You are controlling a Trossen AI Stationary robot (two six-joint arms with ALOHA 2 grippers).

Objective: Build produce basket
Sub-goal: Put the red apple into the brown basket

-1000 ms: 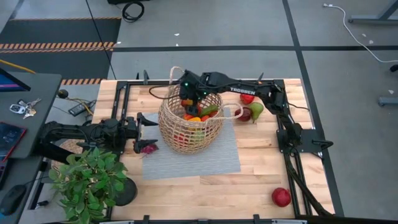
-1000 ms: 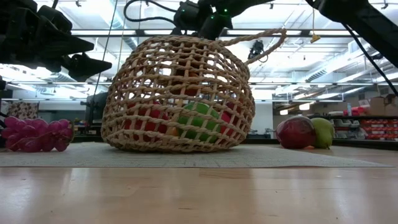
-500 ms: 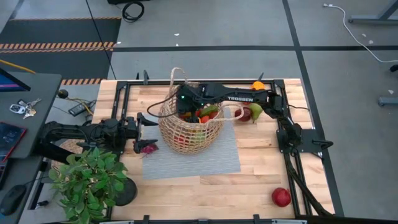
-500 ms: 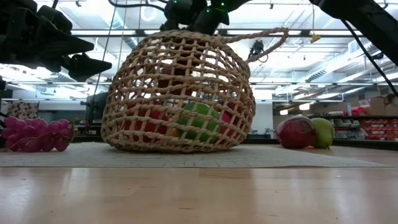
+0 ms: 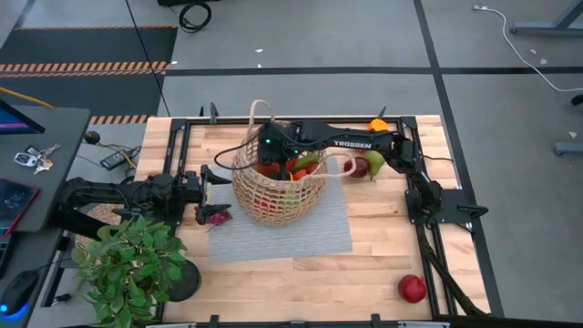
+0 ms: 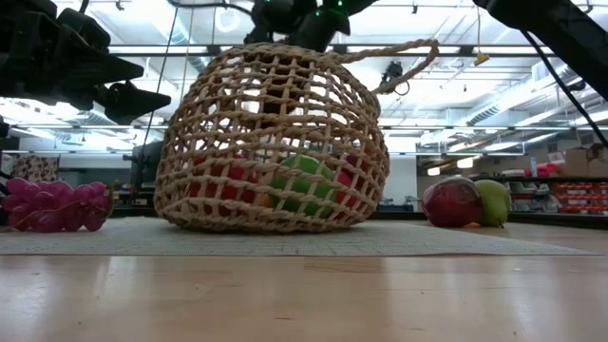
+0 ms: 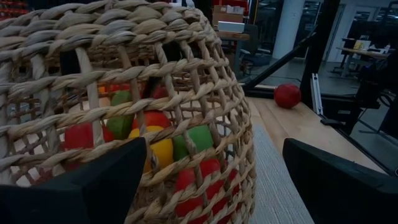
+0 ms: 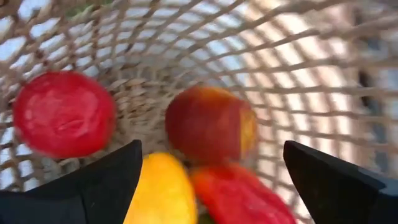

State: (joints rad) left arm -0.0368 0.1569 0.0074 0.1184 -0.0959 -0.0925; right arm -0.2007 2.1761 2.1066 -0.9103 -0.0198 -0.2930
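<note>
Basket (image 5: 276,187) sits on a grey mat (image 5: 301,232) mid-table, tilted, already holding produce (image 7: 158,146) — red, yellow, green pieces. Right gripper (image 5: 270,157) hangs over the basket mouth, jaws apart, nothing in them. Left gripper (image 5: 219,178) waits just beside the basket's left, jaws apart, empty. Grapes (image 6: 52,206) lie under it. Dark-red piece and pear (image 6: 494,202) touch right of the basket; apple (image 5: 412,289) well apart, near front-right corner.
</note>
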